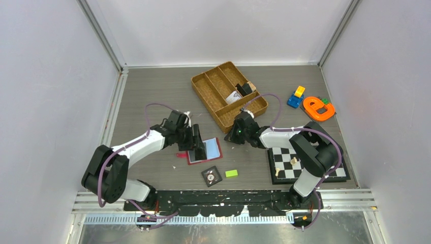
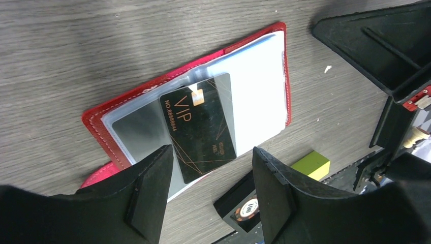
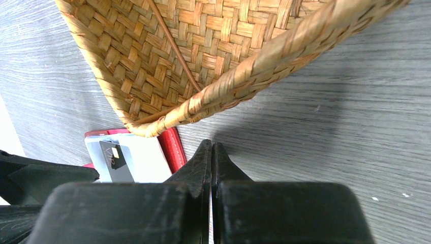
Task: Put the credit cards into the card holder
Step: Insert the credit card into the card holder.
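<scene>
The red card holder [image 1: 213,150] lies open on the table, its clear inner pockets facing up [image 2: 254,86]. A black credit card [image 2: 203,129] with gold "VIP" lettering sits partly in a clear pocket. Its near end lies about level with the holder's edge. My left gripper [image 2: 211,188] is open just above that end, with one finger on each side and not touching the card. In the top view the left gripper [image 1: 197,147] covers the holder's left half. My right gripper [image 3: 211,148] is shut with nothing seen in it. It hovers right of the holder [image 3: 173,147], near the tray's corner.
A woven divided tray [image 1: 216,86] stands behind, holding a pale item [image 1: 234,96] and a black one. A black tile with a dial [image 1: 211,176] and a green block [image 1: 232,173] lie in front of the holder. A chessboard [image 1: 325,168] and bright toys [image 1: 318,108] are on the right.
</scene>
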